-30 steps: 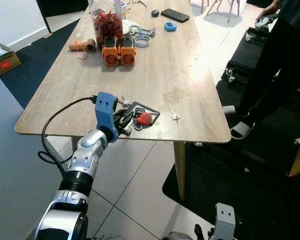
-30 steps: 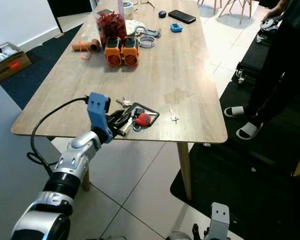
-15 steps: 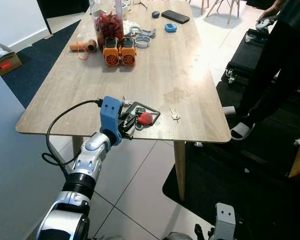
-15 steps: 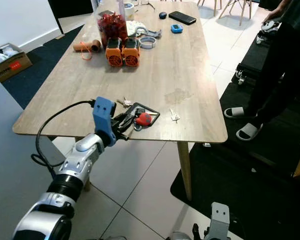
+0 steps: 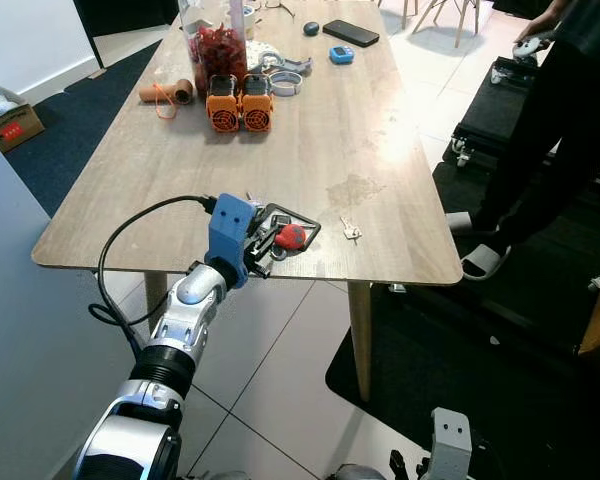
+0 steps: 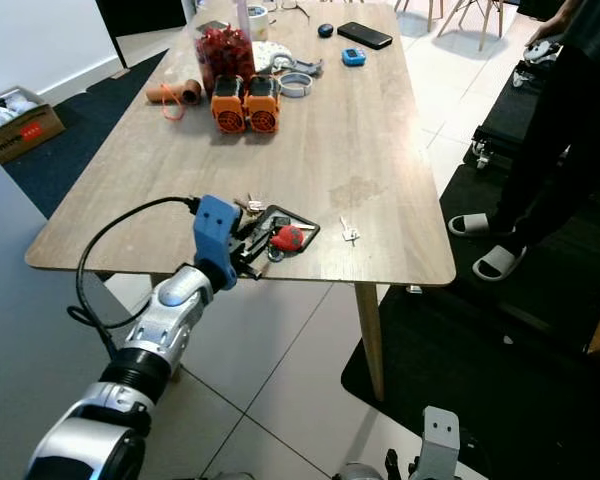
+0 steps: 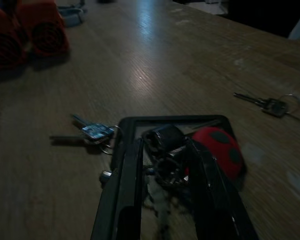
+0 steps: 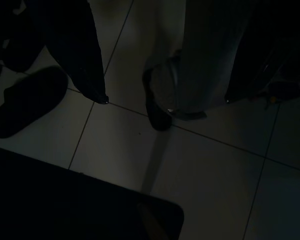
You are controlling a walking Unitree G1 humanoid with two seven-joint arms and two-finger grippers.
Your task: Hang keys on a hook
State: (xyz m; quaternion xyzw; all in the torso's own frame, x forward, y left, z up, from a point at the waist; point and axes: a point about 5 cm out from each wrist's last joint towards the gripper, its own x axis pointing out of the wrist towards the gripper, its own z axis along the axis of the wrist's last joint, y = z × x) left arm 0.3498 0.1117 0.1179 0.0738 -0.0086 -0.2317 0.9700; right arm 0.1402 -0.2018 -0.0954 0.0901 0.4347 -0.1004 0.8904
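— Wooden table (image 5: 310,130) runs long across the tiled room, with a person standing off its far right side. Where's the bunch we're after?

— The keys (image 7: 165,155) lie near the table's front edge, tangled with a red ladybird fob (image 7: 217,150) inside a black rectangular frame (image 5: 298,220) that lies flat on the wood. A smaller blue-tagged key (image 7: 92,132) sits just outside the frame, and a loose silver key (image 5: 350,232) lies apart from it, toward the right edge of the table.

— And the working arm?

— The left gripper (image 7: 165,200) is right at the frame's near side. Its two black fingers (image 7: 127,190) are spread, one over the frame's near corner, the other beside the fob, with the key cluster between them. They're not clamped on anything yet, as far as I can judge.

— How should it take them?

— I'd say push in a touch farther so the pads bracket the ring itself, not the fob, then close. Catching the frame bar along with the ring could drag everything off the edge, so keep the fingers low and inside it.

— The other arm?

— The right gripper (image 8: 165,100) hangs idle over the floor tiles, fingers apart. I see no hook anywhere.
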